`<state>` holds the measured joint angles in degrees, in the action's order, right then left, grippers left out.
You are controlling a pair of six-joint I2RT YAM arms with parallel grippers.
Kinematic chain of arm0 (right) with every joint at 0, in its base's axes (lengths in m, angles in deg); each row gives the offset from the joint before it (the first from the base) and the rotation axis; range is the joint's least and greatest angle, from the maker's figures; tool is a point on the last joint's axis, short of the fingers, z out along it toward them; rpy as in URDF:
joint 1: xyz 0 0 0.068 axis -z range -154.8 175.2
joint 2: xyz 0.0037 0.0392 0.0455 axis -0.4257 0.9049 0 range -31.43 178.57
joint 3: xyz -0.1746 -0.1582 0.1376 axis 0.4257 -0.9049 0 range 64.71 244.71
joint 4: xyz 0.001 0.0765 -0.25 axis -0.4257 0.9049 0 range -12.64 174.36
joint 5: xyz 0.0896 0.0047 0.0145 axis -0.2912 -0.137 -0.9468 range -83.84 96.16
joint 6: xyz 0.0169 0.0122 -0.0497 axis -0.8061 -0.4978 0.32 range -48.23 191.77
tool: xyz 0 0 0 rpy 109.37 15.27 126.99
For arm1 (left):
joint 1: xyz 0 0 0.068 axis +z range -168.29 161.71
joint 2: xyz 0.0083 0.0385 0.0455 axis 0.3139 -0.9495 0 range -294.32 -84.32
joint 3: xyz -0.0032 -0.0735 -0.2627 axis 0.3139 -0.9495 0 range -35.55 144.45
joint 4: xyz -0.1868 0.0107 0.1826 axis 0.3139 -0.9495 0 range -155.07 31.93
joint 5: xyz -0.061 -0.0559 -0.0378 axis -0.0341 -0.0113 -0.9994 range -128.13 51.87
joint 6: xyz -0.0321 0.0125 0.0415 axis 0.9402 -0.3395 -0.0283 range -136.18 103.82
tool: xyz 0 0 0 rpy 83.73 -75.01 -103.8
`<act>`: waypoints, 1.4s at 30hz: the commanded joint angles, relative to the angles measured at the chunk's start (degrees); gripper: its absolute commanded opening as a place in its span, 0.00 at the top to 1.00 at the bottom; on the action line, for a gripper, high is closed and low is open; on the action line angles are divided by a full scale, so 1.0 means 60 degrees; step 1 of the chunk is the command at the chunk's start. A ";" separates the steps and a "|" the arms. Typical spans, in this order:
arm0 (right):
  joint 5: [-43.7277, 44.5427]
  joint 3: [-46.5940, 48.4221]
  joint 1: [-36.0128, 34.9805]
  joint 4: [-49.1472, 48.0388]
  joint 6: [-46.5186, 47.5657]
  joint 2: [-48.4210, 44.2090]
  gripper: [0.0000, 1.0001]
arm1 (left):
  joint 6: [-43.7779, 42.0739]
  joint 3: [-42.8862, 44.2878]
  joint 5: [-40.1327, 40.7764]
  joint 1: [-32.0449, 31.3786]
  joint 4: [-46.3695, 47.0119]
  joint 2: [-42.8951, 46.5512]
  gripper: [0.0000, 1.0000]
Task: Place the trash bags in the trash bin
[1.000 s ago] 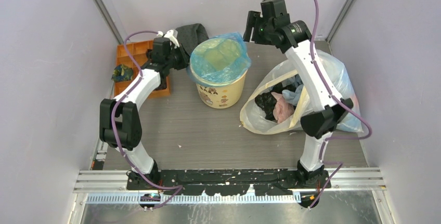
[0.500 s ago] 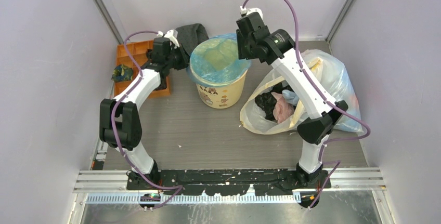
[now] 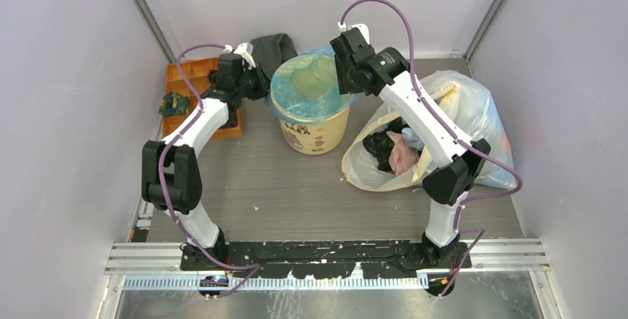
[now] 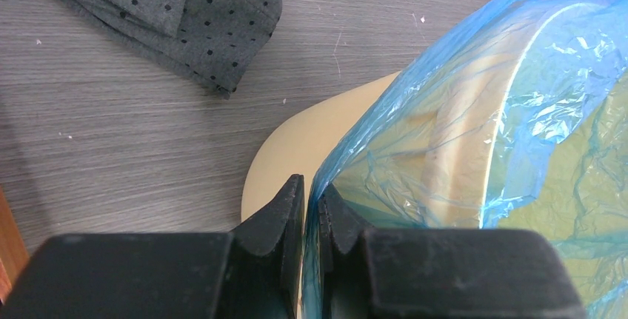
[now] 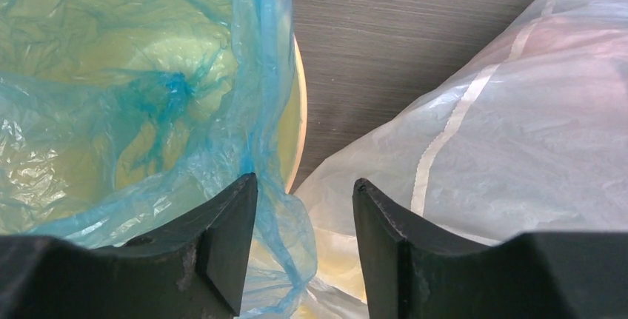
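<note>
The cream-yellow trash bin (image 3: 315, 135) stands at the table's back middle. The light-blue trash bag (image 3: 307, 86) lines its mouth and drapes over its rim. My left gripper (image 4: 311, 195) is shut on the bag's edge at the bin's left rim (image 4: 281, 149); the bag (image 4: 533, 112) stretches right from the jaws. My right gripper (image 5: 305, 186) is open above the bin's right rim (image 5: 300, 123), with a loose fold of the bag (image 5: 285, 223) hanging between its fingers, nearer the left one. In the top view the right gripper (image 3: 348, 64) sits over the bin's far right edge.
A large whitish-clear sack (image 3: 444, 130) with yellow patches and dark contents lies right of the bin, also in the right wrist view (image 5: 503, 134). An orange tray (image 3: 189, 86) is at the back left. A grey dotted cloth (image 4: 178, 8) lies behind the bin.
My right arm has moved toward the front and down to the bin's right rim. The left arm has not moved, but the bag on the bin has shifted at its right side.
</note>
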<state>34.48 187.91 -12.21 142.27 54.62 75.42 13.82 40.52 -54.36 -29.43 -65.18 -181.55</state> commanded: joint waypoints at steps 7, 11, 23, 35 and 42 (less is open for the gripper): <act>0.0173 -0.0669 -0.0111 -0.0752 -0.0421 -0.1244 0.66 | -0.0024 0.0447 -0.0005 0.0025 0.0100 0.0136 0.87; 0.0461 -0.0773 -0.0110 -0.0724 -0.0491 -0.1203 0.81 | -0.0036 0.0461 0.0002 0.0028 0.0088 0.0136 0.87; 0.1141 -0.1286 0.0040 -0.0783 -0.0703 -0.1321 0.97 | -0.0035 0.0424 0.0009 0.0039 0.0088 0.0121 0.87; 0.0500 -0.3051 0.0750 -0.2276 -0.1280 -0.1449 0.99 | 0.0031 0.0310 -0.0005 0.0036 0.0146 0.0088 0.87; -0.0043 -0.3774 0.1047 -0.2880 -0.1592 -0.1662 0.99 | 0.0015 0.0242 0.0037 0.0040 0.0127 0.0106 0.87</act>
<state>36.14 167.03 -6.84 129.77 47.43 69.32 13.84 40.52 -54.34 -29.41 -65.40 -181.55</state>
